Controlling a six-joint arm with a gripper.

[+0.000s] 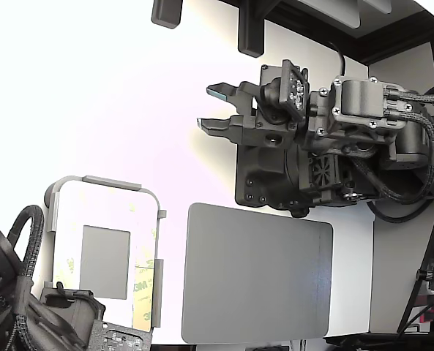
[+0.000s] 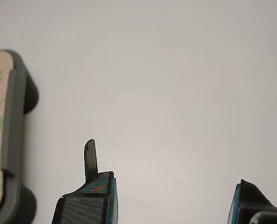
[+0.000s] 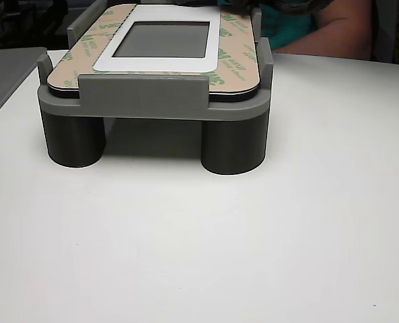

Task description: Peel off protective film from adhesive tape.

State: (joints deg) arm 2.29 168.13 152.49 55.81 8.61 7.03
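Fingers wide on your gripper point(image 1: 211, 107), nothing held; tan 3M film strip point(image 1: 143, 298) sits at nine o'clock, well apart.

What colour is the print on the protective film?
Green "3M" lettering on the tan protective film; clearest in the other view.

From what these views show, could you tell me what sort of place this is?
Most likely a robotics lab or assembly test bench: a white table, a grey fixture cradling a panel edged with 3M tape liner, and a cabled robot arm whose gripper hangs with fingers open.
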